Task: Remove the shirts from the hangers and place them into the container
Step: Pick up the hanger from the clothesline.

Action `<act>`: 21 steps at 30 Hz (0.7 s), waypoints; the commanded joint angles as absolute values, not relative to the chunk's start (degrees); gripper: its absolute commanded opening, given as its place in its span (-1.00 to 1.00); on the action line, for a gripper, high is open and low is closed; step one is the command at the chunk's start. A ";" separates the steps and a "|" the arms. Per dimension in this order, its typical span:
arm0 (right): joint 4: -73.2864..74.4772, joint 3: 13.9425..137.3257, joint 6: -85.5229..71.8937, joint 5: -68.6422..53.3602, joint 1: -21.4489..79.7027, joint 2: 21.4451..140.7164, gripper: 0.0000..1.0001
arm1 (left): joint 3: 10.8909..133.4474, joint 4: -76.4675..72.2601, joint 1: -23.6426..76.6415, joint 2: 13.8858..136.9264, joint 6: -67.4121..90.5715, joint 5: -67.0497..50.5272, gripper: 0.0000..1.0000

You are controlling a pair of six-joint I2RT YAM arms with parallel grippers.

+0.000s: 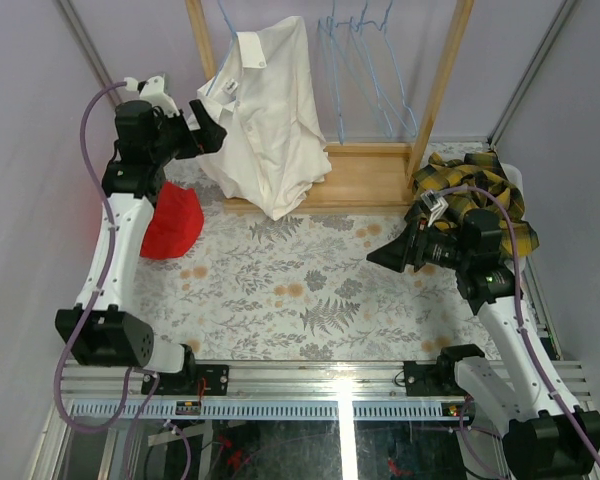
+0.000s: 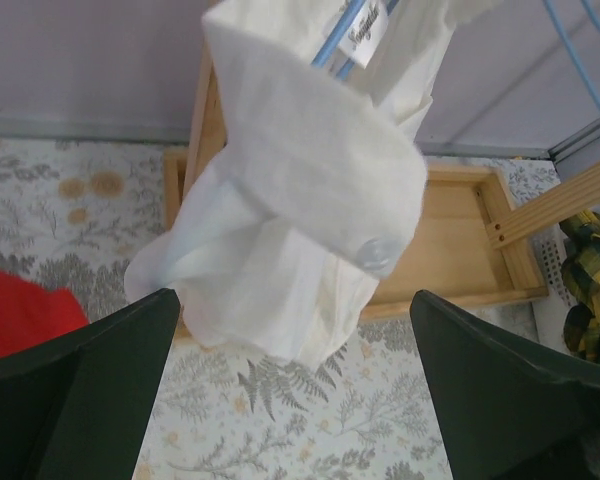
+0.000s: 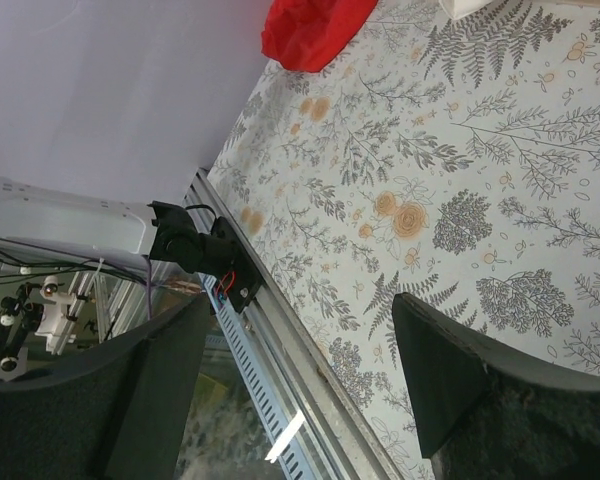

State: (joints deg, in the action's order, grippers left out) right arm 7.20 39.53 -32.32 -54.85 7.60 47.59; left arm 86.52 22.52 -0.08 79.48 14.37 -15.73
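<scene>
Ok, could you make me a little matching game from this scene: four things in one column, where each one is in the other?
1. white shirt
2. red cloth
3. plaid shirt
4. blue hangers

A. heaped at far right
B. hanging empty, back middle
C. hanging at back left
D. lying flat, left side

Pairs: 1-C, 2-D, 3-A, 4-B

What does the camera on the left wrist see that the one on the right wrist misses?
Left wrist only: the blue hanger inside the white shirt, the wooden rack base, a bit of plaid shirt. Right wrist only: the table's metal front rail. Both: the red cloth and the floral table cover.
</scene>
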 commanded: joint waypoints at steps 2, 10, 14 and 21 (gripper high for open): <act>7.28 39.22 -30.68 -54.71 8.26 45.11 0.62 | 94.86 18.15 -0.90 86.87 8.21 -23.36 1.00; 11.42 38.46 -28.23 -53.63 8.24 44.21 0.62 | 103.72 26.44 -1.06 90.62 5.75 -19.69 1.00; 13.44 37.87 -26.76 -52.77 8.25 43.86 0.62 | 102.97 25.95 -1.05 86.49 4.52 -17.97 1.00; 15.03 37.98 -26.38 -51.72 8.21 44.29 0.62 | 110.24 29.64 -3.91 91.56 5.88 -13.95 1.00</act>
State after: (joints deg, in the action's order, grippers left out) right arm 14.55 37.63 -27.18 -52.53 7.84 44.71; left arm 103.57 26.89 -1.61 86.74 6.17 -15.35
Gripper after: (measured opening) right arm 0.809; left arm 0.997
